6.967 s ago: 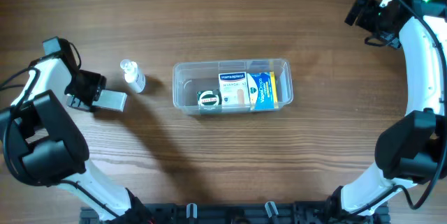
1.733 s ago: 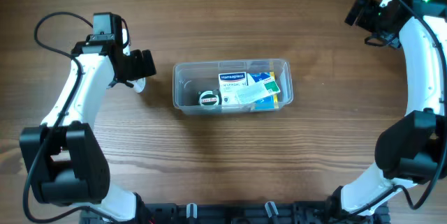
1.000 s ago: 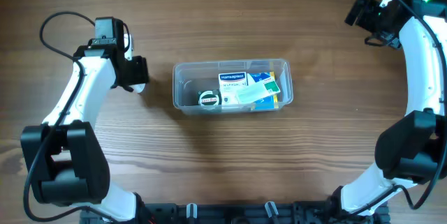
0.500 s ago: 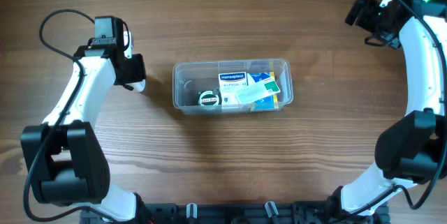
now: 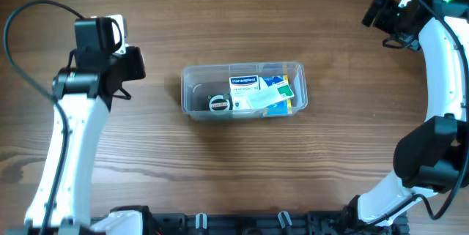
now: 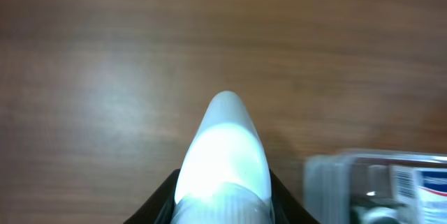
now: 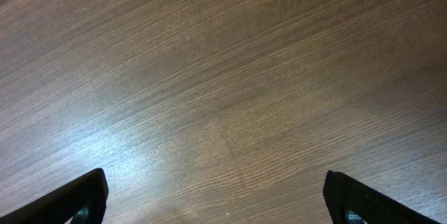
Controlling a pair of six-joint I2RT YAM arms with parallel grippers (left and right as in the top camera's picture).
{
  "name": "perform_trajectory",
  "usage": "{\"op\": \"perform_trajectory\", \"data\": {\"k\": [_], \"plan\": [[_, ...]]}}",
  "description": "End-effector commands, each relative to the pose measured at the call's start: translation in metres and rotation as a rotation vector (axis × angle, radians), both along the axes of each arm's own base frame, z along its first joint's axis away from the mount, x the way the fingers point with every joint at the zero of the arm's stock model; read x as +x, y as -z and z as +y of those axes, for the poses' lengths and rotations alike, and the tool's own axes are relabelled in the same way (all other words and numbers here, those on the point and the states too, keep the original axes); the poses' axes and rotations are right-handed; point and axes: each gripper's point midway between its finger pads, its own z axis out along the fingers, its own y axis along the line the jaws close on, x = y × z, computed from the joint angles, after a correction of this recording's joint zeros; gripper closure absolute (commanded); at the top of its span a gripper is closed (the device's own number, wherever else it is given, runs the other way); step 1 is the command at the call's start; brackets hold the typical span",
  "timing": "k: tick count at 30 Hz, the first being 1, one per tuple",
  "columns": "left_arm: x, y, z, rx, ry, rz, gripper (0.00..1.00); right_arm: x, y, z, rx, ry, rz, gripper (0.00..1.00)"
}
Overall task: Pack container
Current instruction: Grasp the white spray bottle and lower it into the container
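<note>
While left gripper (image 6: 223,208) clasps a bottle (image 6: 223,144) (right gripper (image 7: 220,203) gapes empty) — container (image 5: 192,80) holds Hansaplast box (image 5: 245,87).

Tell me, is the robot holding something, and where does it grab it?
The left tool grips the small bottle around its body, its rounded cap poking out. The right tool holds nothing.

I've got overhead cam straight down on whole table (image 5: 234,176); L wrist cam close, shares container (image 6: 377,185) end w/ it; R wrist low over tabletop
</note>
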Motion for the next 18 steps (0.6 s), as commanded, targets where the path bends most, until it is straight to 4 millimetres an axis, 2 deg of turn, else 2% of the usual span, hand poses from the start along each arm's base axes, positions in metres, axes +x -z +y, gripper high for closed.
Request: {"op": "perform_trajectory", "data": {"k": [1, 3, 5, 10, 13, 18], "plan": [[-0.011, -0.042, -0.034, -0.039, 0.106, -0.122, 0.83, 0.002, -0.018, 0.002, -0.001, 0.001, -0.046, 0.0], [-0.018, -0.055, -0.054, -0.044, 0.166, -0.16, 0.83, 0.002, -0.018, 0.002, -0.001, 0.001, -0.046, 0.0], [-0.022, -0.057, -0.069, -0.032, 0.242, -0.164, 0.86, 0.002, -0.018, 0.002, -0.001, 0.001, -0.046, 0.0], [-0.044, -0.044, -0.111, 0.089, 0.519, -0.11, 0.85, 0.002, -0.018, 0.002, -0.001, 0.001, -0.046, 0.0], [-0.052, -0.043, -0.132, 0.156, 0.668, -0.122, 0.85, 0.002, -0.018, 0.002, -0.001, 0.001, -0.046, 0.0], [-0.056, -0.035, -0.148, 0.222, 0.813, -0.112, 0.85, 0.002, -0.018, 0.002, -0.001, 0.001, -0.046, 0.0]]}}
